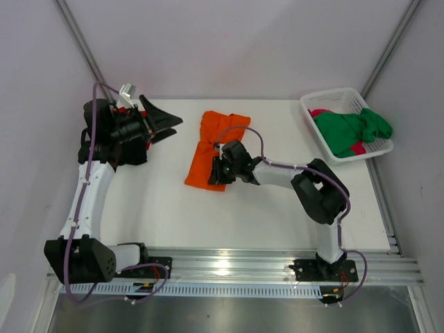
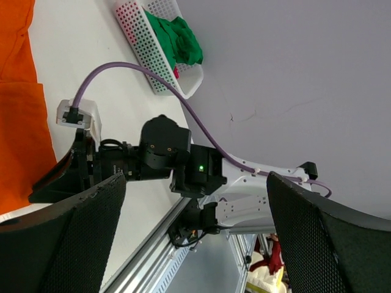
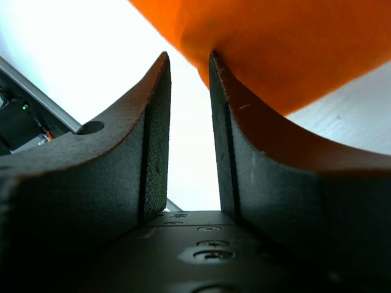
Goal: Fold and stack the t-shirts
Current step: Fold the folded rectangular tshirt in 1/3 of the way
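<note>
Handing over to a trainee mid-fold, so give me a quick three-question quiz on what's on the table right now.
1. True or false: the left gripper is holding a t-shirt.
2. Which t-shirt is the right gripper working at? A) green B) orange C) black
3. Where is the green t-shirt?

Key
1. False: its jaws stand wide open and empty, off to the left.
2. B: the orange t-shirt, lying in the middle of the table.
3. In the white basket at the far right corner.
</note>
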Controlling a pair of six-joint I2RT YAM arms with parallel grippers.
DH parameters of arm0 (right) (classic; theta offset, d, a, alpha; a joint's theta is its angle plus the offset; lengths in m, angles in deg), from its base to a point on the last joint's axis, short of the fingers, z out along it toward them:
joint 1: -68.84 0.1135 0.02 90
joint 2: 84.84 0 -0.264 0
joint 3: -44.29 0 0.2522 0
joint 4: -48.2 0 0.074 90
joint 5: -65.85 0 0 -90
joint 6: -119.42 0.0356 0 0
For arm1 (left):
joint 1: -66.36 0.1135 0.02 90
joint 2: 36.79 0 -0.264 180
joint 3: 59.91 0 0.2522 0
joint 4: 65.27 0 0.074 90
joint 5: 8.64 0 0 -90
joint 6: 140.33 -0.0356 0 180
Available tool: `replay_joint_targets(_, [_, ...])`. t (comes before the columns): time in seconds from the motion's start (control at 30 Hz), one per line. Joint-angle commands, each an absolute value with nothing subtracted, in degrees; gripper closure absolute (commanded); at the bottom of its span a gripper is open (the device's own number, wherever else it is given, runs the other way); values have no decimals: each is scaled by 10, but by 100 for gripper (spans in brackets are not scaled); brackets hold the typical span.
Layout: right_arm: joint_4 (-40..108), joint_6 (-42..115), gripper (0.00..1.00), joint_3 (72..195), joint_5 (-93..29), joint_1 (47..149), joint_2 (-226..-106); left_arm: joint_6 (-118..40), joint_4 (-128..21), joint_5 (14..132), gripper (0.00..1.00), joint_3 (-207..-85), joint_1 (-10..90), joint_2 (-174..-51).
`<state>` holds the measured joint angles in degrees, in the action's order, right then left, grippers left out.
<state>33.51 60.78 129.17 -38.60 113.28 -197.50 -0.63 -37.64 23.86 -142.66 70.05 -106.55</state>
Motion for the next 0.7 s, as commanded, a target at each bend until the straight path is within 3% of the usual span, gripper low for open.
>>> replay_joint_targets(0.0, [320, 590, 68, 1341, -385, 1130, -2011, 19, -438, 205, 1, -1432, 705, -1033])
replay_joint_targets(0.17, [225, 587, 69, 1444, -374, 1123, -2094, 81, -568, 182, 1, -1385, 705, -1008])
replay_joint_targets(0.27, [200, 597, 69, 1456, -371, 1119, -2122, 79, -556, 179, 1, -1381, 706, -1001])
replay_joint_targets(0.67, [201, 639, 69, 1314, -355, 1128, -2039, 40, -492, 184, 1, -1412, 707, -999])
